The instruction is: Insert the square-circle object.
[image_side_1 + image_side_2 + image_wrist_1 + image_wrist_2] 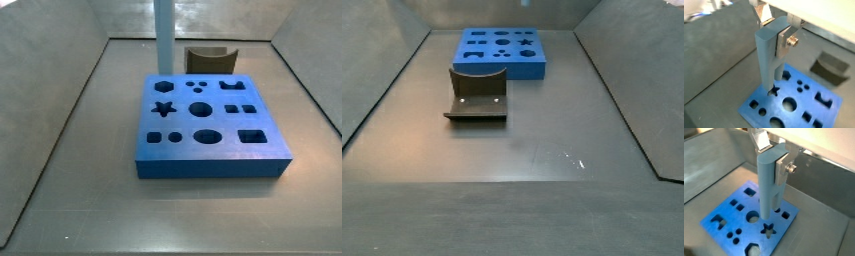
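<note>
Above the blue board (211,125) (fixture (477,94) nearby), the end effector (777,31) clamps the square-circle object (771,183).

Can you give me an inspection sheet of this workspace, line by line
Surface: grey floor, bare around the parts.
Job's things: blue board with shaped holes lies flat; long blue peg stands upright, lower end in the air above the board.
Clutter: nothing seen.
Grippers: gripper above the board, fingers shut on the peg's top.
Cables: nothing seen.
Surroundings: fixture stands beside the board; grey walls enclose the floor.
</note>
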